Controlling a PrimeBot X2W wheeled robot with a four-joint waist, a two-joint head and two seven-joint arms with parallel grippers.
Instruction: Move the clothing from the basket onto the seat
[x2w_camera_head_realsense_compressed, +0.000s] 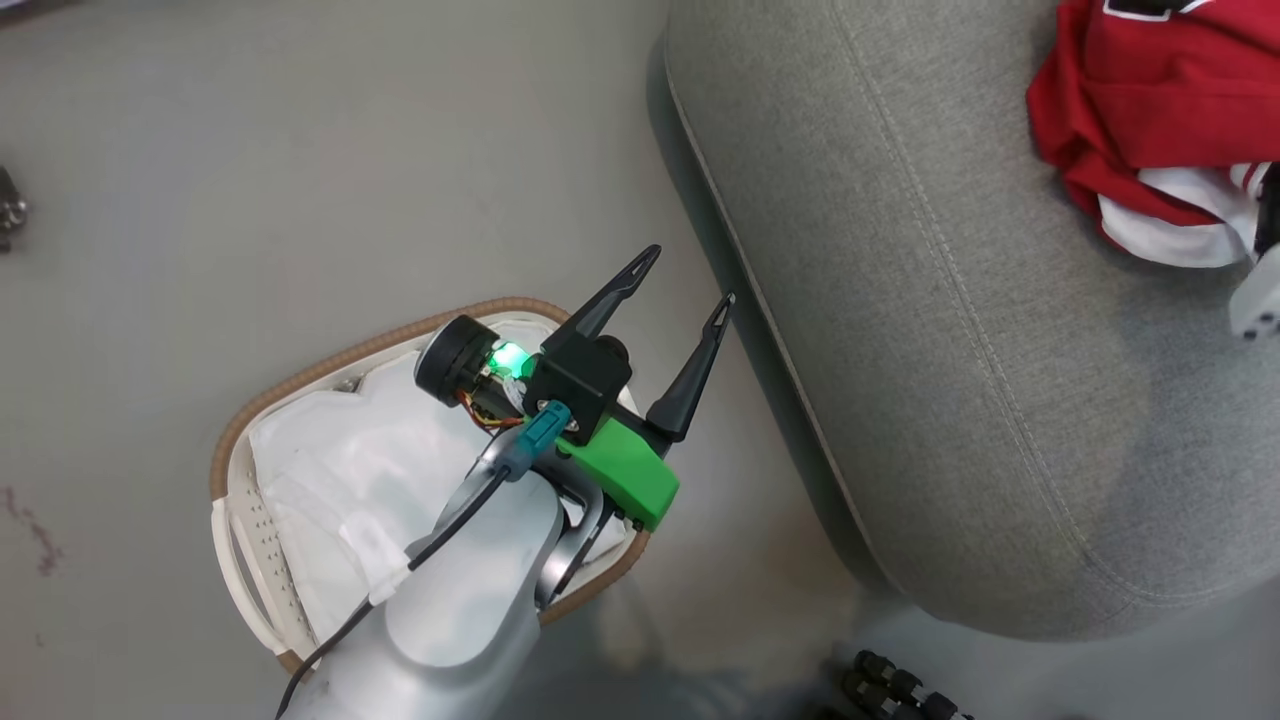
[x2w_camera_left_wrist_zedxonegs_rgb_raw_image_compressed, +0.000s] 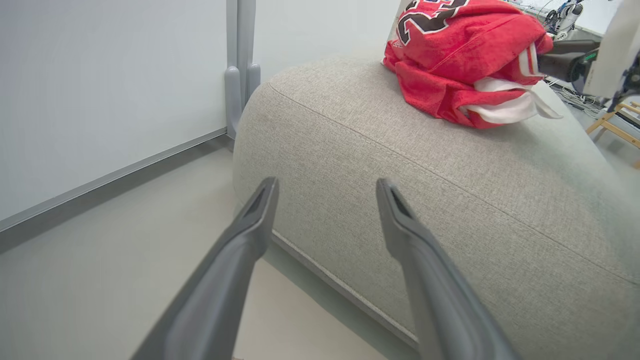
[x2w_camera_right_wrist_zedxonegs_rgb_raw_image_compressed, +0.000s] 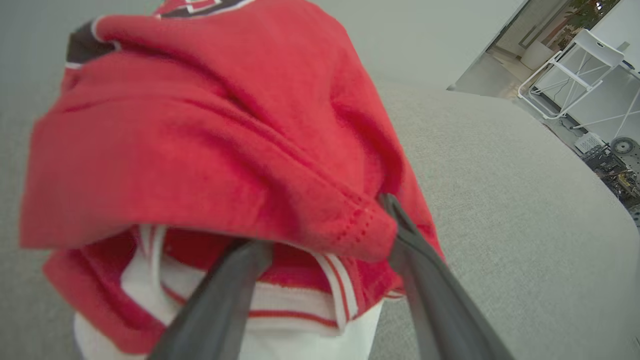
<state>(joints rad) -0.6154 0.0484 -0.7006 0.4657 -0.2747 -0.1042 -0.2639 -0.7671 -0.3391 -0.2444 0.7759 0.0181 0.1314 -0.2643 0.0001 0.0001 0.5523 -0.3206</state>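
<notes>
Smooth pale grey flooring spreads beneath both arms, and a flat white wall panel with a grey upright post stands ahead and to the left of the left gripper.

One large grey fabric-upholstered seat, coarse-woven, round-cornered and crossed by a stitched seam, lies directly ahead of that gripper's fingertips, close but not touching.

One crumpled heap of red sports clothing with white bands and trim rests on the seat. It is far ahead and to the right of the left gripper and right against the right gripper. Black-and-white number print shows on its top. How many garments make up the heap I cannot tell.

One small oval white plastic basket with a brown woven rim sits on the floor under and behind the left wrist, which covers part of it. Inside lies a rumpled white cloth liner, and no red cloth shows in the visible part.

The left gripper has its two long dark fingers spread wide, with nothing between them.

The right gripper's fingers also stand well apart, the left one's tip pushed under a folded red hem and the right one's outside it. They seem to clamp nothing, though the cloth hides one tip.

Behind the seat, to the right of the right gripper, stands a white wire-frame rack.
</notes>
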